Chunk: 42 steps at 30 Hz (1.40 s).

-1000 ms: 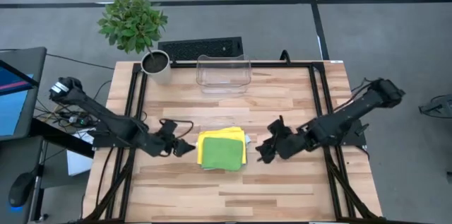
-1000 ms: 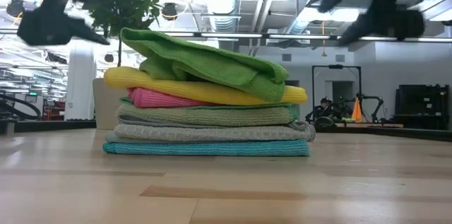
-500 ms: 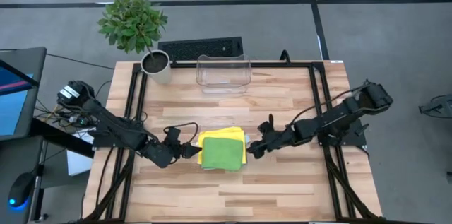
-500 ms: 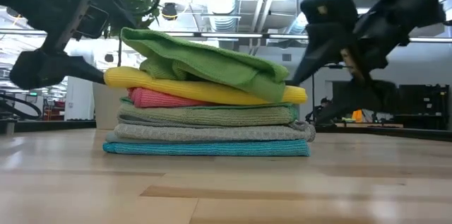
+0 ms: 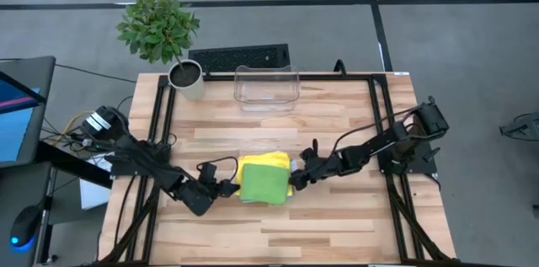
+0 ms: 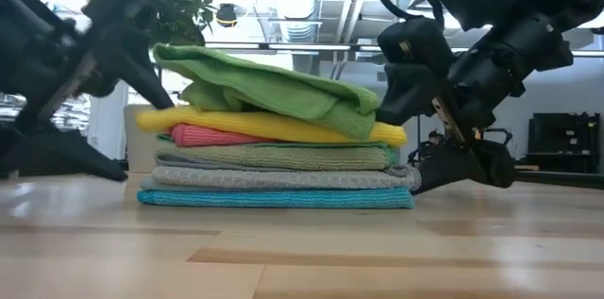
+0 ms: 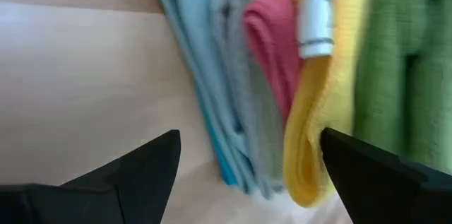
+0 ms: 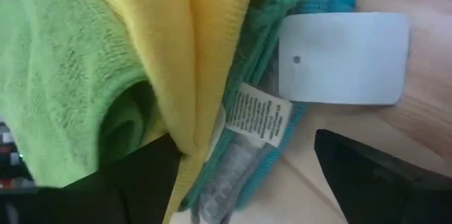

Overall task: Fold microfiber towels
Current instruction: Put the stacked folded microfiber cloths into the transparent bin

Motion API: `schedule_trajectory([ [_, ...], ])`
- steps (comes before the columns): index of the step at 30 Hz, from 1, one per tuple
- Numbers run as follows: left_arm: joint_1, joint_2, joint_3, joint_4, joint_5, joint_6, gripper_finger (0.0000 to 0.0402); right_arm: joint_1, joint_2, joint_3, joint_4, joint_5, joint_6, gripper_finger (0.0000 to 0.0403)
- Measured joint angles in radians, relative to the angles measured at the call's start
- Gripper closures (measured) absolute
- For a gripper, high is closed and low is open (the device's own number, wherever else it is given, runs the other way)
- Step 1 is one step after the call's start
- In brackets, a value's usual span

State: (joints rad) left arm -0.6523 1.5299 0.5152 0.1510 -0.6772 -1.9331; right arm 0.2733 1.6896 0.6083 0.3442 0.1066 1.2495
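At the middle of the table (image 5: 337, 225), well in front of the clear bin (image 5: 267, 88), your stack of towels (image 6: 274, 139) is the thing at risk. If either set of fingers closes on only the upper layers, or at uneven heights, you will likely drag the pile askew or tip it. The top lime towel (image 6: 269, 87) is the likeliest to slide, since it sits loose and rumpled rather than flat.

The stack itself runs teal at the bottom, then grey, pale green, pink, yellow and lime. The lower layers look tidy and level; the yellow towel (image 6: 274, 124) bulges at its folded edge. White tags hang from the side nearest the right arm.

Your left gripper (image 5: 226, 188) sits just beside the stack on one side, fingers wide apart and holding nothing. Your right gripper (image 5: 292, 180) mirrors it on the opposite side, equally wide and empty.
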Motion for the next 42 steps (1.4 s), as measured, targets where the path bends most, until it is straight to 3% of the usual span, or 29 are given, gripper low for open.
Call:
schedule_trajectory([
  [6, 0.039, 0.098, 0.004, 0.047, 0.009, -0.078, 0.0071, -0.036, 0.001, 0.000, 0.005, -0.005, 0.006, 0.0052],
  [11, 0.101, 0.144, 0.003, 0.207, 0.039, 0.027, 0.0071, -0.059, 0.001, 0.000, 0.005, -0.003, 0.000, 0.0053],
  [17, 0.170, 0.152, 0.004, 0.223, 0.093, 0.029, 0.0071, -0.081, 0.007, 0.000, 0.047, 0.034, 0.008, 0.0054],
  [27, 0.220, 0.195, 0.005, 0.315, 0.104, 0.091, 0.0078, -0.100, 0.223, 0.134, 0.181, -0.057, 0.022, 0.0079],
  [31, 0.220, 0.206, 0.006, 0.326, 0.098, 0.092, 0.0134, -0.100, 0.230, 0.165, 0.143, -0.069, 0.016, 0.0133],
  [38, 0.221, 0.209, 0.015, 0.349, 0.033, 0.136, 0.0328, -0.112, 0.202, 0.158, 0.157, -0.086, -0.031, 0.0308],
  [42, 0.227, 0.215, 0.012, 0.425, -0.001, 0.171, 0.0327, -0.131, 0.164, 0.156, 0.172, -0.113, -0.080, 0.0316],
])
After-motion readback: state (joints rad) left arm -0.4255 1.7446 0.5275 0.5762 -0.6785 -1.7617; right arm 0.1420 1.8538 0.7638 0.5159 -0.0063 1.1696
